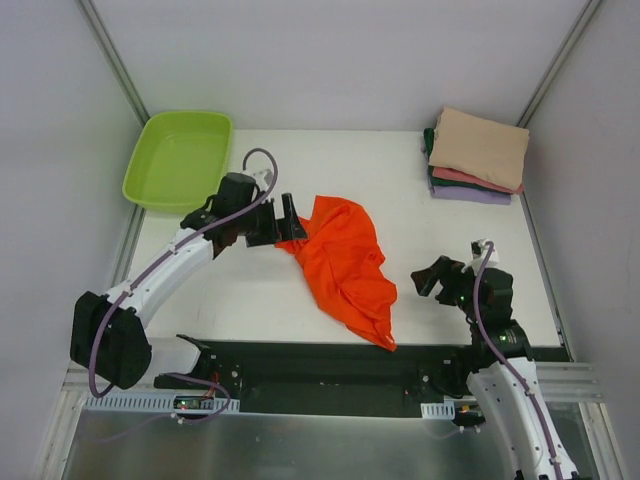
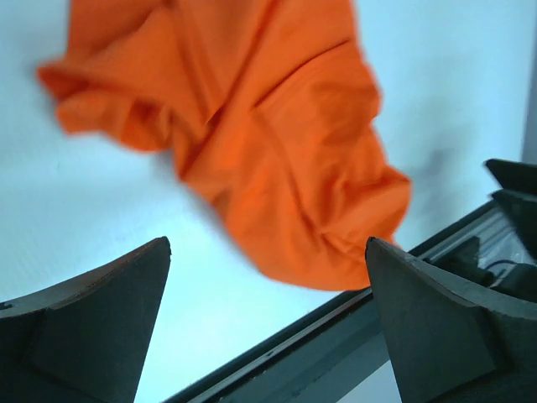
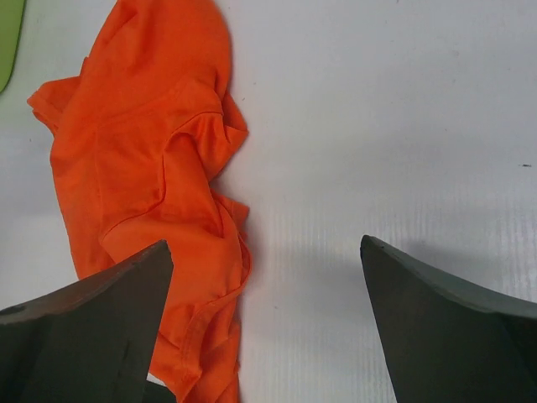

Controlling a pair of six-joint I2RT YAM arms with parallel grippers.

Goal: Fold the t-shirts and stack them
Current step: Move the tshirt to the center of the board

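Crumpled orange t-shirt [image 1: 345, 265], left end effector [image 1: 292, 222] spread just beside it, right end effector [image 1: 428, 275] spread (farther off)

1. The left arm [image 1: 165, 265], lower left in the top view, is cased in white with black joints; a purple cable [image 1: 258, 152] is run along it;
2. The right arm [image 1: 520, 400], lower right, is finished alike;
3. The fingers [image 2: 101, 327] of the left gripper [image 2: 267, 243] and right gripper [image 3: 264, 243] are shaped as dark grey wedges.

Crumpled orange t-shirt [image 1: 345, 265] at centre; folded stack [image 1: 478, 155] far right, tan over pink, purple, perhaps dark green.
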